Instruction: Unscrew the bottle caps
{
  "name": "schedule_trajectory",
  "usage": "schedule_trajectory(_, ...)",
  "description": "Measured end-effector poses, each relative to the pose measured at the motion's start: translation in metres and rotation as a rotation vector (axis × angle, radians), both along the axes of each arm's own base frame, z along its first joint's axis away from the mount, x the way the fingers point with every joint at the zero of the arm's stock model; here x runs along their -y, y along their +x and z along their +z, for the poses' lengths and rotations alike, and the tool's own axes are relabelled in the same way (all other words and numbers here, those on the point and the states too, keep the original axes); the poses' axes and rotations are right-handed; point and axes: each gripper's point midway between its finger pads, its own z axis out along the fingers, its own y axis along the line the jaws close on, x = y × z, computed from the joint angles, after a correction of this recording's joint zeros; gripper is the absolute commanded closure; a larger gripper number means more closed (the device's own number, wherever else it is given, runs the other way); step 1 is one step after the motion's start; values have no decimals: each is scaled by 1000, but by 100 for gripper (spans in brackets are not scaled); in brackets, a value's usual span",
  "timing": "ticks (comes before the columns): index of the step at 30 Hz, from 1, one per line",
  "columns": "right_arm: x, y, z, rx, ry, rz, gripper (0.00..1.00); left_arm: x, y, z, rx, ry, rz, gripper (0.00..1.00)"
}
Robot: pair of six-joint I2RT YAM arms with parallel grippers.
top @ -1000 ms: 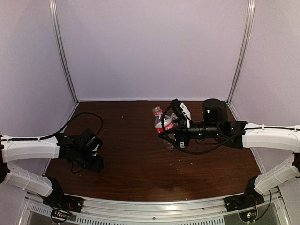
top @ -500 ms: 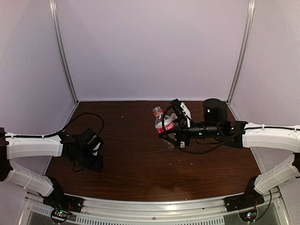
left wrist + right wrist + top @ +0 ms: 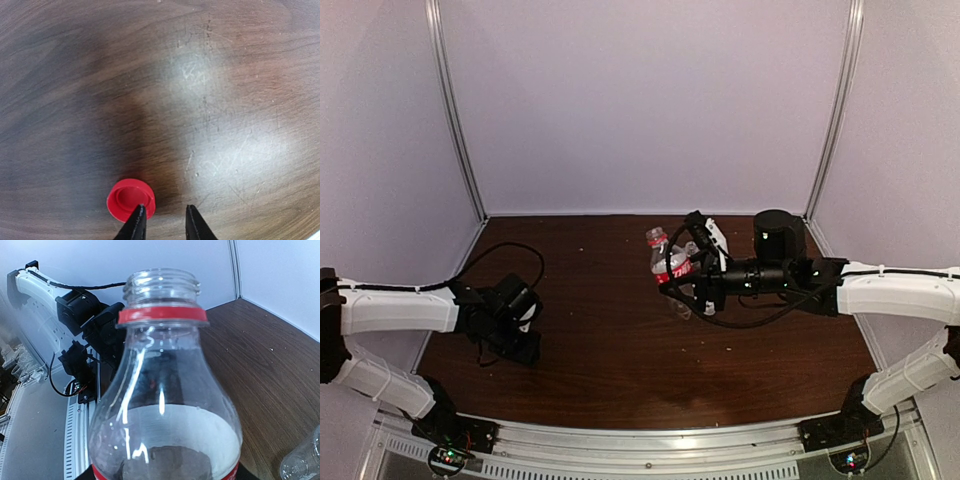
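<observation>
Right wrist view showed the right claw (image 3: 692, 268) clamping the light, likely crushable clear plastic bottle (image 3: 160, 405) at its labelled belly, the left claw (image 3: 165, 222) slightly open, empty.

Overhead view: I read soft, even light, bright off the pale walls (image 3: 640, 100). The dark table (image 3: 620, 365) shows a dull sheen toward its near edge. Picture slightly soft and grainy.

Left wrist view: two whitish glare patches on the wood, and a broad dark shadow running down to the red cap (image 3: 129, 198). Wood grain bows at the frame edges.

Right wrist view: bright. The bottle (image 3: 165, 385) carries thin vertical highlights on its shoulder; its lowest part, nearest the lens, goes soft.
</observation>
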Motion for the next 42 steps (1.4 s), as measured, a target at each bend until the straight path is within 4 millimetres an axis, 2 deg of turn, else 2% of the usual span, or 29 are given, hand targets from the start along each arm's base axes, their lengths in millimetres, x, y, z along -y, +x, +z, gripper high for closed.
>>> schedule_trajectory(12, 0, -1, -3, -9, -4, 2, 64, -2, 2, -7, -13, 17, -7, 78)
schedule_trajectory(30, 1, -2, -6, -17, -4, 1, 65, -3, 0, -12, -24, 29, -14, 95)
schedule_trajectory(34, 1, -1, -5, -16, -2, 1, 65, -1, 2, -9, -18, 26, -22, 100)
schedule_trajectory(39, 1, -1, -5, -16, -1, 0, 65, 4, 5, -5, -13, 13, -44, 100)
schedule_trajectory(42, 2, 1, -5, -19, 0, -7, 65, 11, 12, 4, 8, -5, -62, 100)
